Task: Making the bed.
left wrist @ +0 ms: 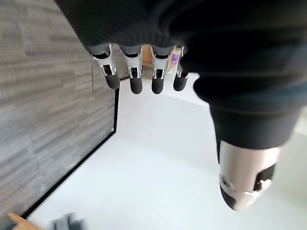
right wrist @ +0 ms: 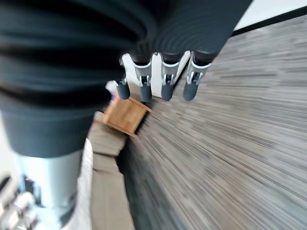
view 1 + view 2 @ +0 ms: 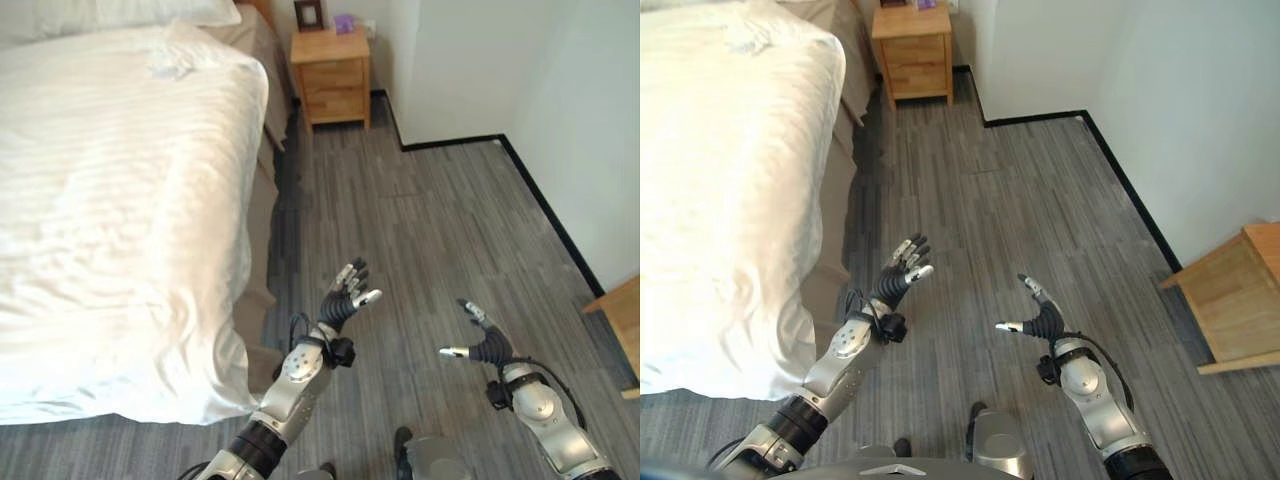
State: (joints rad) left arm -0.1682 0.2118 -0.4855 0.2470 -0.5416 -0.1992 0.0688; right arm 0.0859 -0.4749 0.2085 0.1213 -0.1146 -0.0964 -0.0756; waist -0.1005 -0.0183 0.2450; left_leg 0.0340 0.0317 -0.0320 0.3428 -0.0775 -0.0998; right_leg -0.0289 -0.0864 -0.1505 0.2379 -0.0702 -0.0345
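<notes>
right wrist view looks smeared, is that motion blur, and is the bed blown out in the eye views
Right wrist view: floor streaked and nightstand soft, consistent with motion blur. Left eye view: duvet glares near-white, though faint stripes remain. Right eye view: duvet washed out further, almost featureless.

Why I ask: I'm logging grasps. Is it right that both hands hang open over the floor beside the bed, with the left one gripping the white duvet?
Not quite: the left hand grips nothing. The left eye view shows it open over the floor, apart from the white duvet. The right hand is open too.

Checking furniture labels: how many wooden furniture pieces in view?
2. A wooden nightstand stands by the head of the bed, against the far wall. Another wooden piece, partly cut off, sits at the floor's right edge.
</notes>
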